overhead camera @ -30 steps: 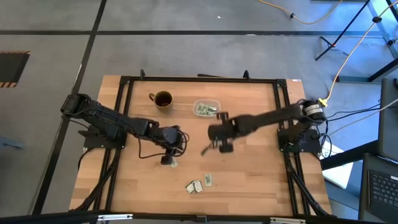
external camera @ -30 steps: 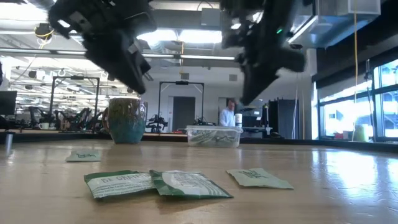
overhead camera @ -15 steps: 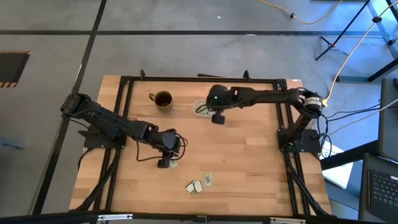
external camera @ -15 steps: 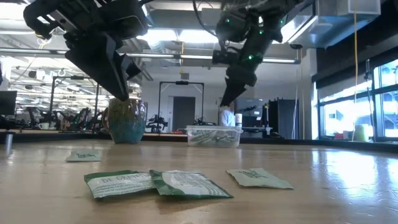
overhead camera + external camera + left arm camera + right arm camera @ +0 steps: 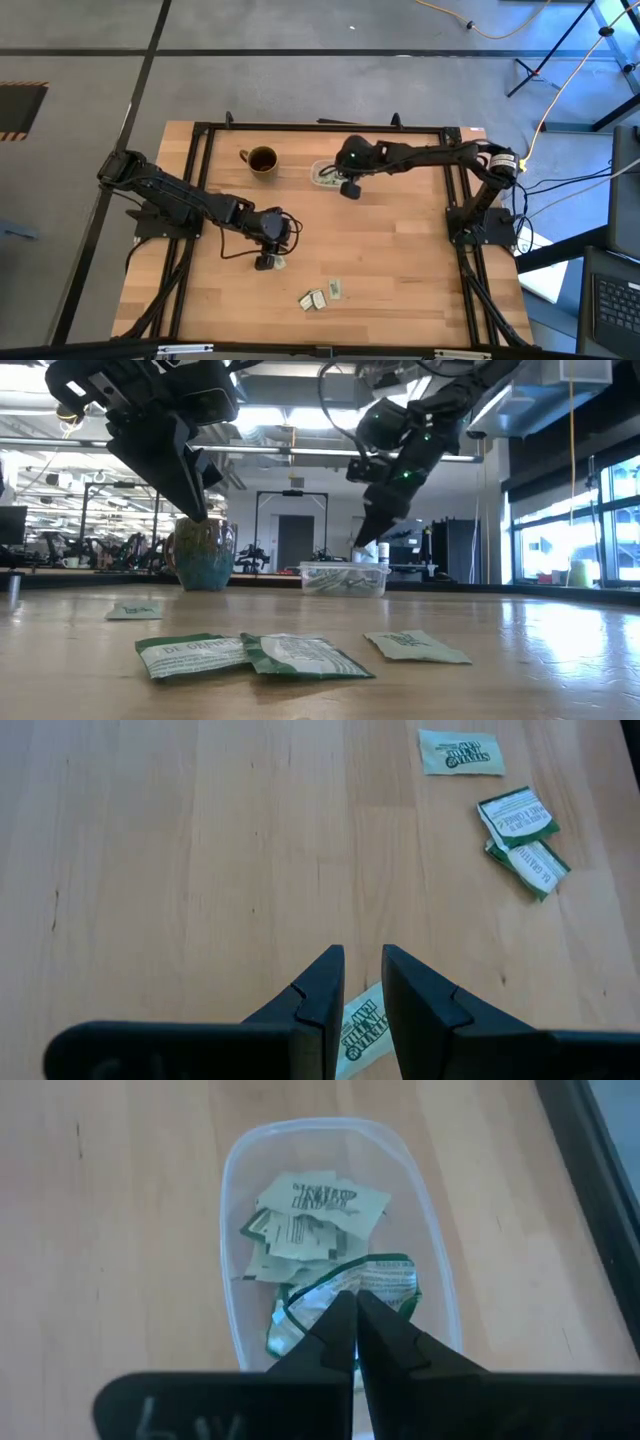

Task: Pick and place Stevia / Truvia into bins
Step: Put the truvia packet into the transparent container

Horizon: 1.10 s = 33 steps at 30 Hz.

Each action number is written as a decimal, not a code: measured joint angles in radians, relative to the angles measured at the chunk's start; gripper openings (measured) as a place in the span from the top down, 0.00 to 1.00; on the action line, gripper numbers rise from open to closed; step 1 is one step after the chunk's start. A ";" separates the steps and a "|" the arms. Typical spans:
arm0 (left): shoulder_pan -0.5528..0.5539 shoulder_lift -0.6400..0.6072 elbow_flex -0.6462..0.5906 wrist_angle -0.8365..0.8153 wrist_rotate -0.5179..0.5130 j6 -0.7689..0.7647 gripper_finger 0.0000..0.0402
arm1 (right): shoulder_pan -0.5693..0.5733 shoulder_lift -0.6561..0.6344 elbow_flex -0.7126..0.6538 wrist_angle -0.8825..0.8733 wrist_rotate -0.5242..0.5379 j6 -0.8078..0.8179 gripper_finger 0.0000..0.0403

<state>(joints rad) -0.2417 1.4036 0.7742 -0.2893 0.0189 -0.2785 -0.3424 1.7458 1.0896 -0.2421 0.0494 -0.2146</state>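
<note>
The bin (image 5: 232, 1180) is a clear plastic tub near the table's far edge, with several pale green and white Stevia sachets (image 5: 310, 1205) lying in it. My right gripper (image 5: 355, 1295) hangs over the bin (image 5: 322, 176), shut on nothing. My left gripper (image 5: 362, 965) stands open above the table's middle left, over a pale sachet (image 5: 360, 1025) that lies flat on the wood. It touches nothing. Three more sachets (image 5: 313, 299) lie flat toward the near edge. My right gripper holds nothing between its two fingertips. The fingers slant down from above. A crumpled green and white sachet lies below them in the bin.
A round green and brown mug (image 5: 261, 160) stands left of the bin near the far edge. Black frame rails (image 5: 200, 160) run along the table's left, right and far sides. Bare wood lies between the bin and the loose sachets (image 5: 305, 655).
My right gripper has swung from the table's middle toward the far edge, rolling as it went. It now hangs over the bin, still shut.
</note>
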 joint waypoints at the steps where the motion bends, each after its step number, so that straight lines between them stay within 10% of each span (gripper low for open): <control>1: 0.000 0.000 0.000 0.000 0.000 0.000 0.84 | 0.000 0.000 -0.012 0.025 0.000 0.000 0.97; 33: 0.000 0.000 0.000 0.000 0.000 -0.026 0.84 | 0.000 0.000 -0.034 0.030 0.000 0.052 0.96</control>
<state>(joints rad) -0.2417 1.4036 0.7742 -0.2893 0.0193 -0.3042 -0.3420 1.7458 1.0561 -0.2123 0.0497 -0.1626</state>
